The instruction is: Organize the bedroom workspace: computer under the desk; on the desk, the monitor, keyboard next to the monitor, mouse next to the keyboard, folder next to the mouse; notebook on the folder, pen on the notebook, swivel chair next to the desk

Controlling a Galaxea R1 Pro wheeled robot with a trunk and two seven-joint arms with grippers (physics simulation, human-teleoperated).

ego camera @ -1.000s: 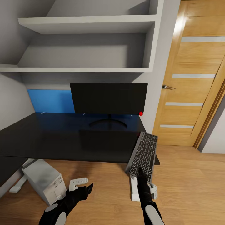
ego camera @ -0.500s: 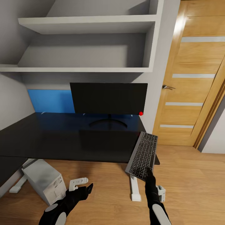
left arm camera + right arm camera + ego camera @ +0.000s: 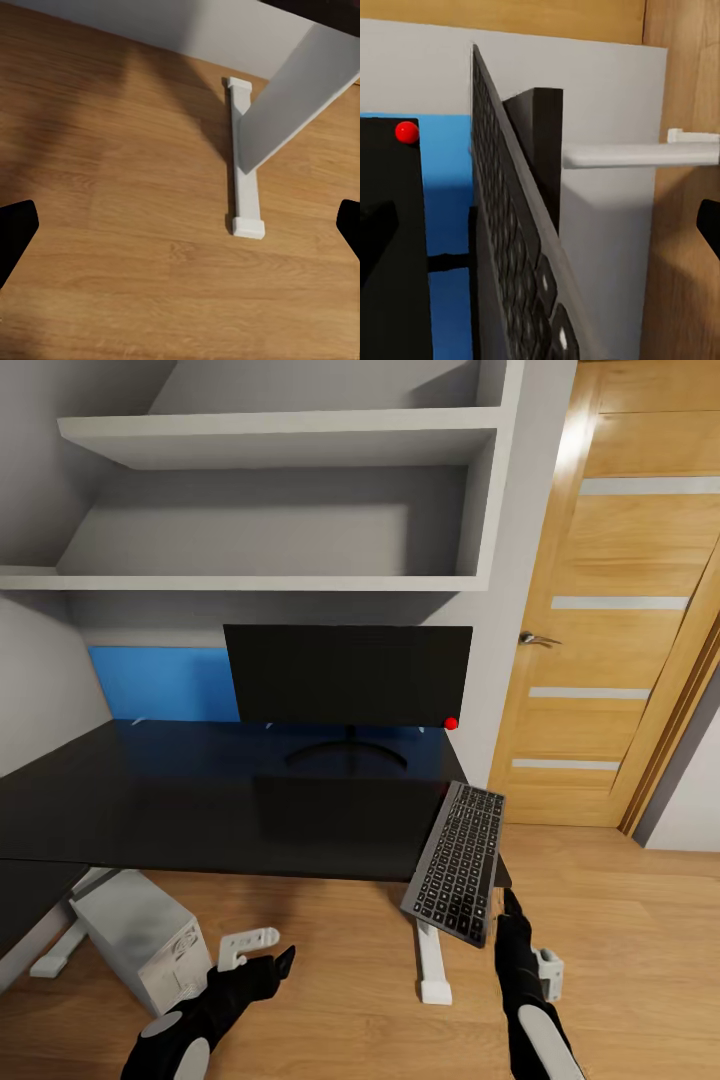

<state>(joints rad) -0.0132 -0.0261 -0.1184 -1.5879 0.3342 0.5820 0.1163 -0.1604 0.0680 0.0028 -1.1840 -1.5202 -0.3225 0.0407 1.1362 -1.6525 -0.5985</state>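
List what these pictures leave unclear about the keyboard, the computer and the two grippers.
- Keyboard, head view: overhangs the desk corner; how much rests on it is unclear.
- Computer, head view: lower front corner hidden by the left gripper.
- Left gripper, head view: jaw gap unreadable from this angle.
- Right gripper, head view: fingers overlap.

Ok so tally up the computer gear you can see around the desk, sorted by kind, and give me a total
Monitor: 1
Keyboard: 1
Computer tower: 1
Total: 3
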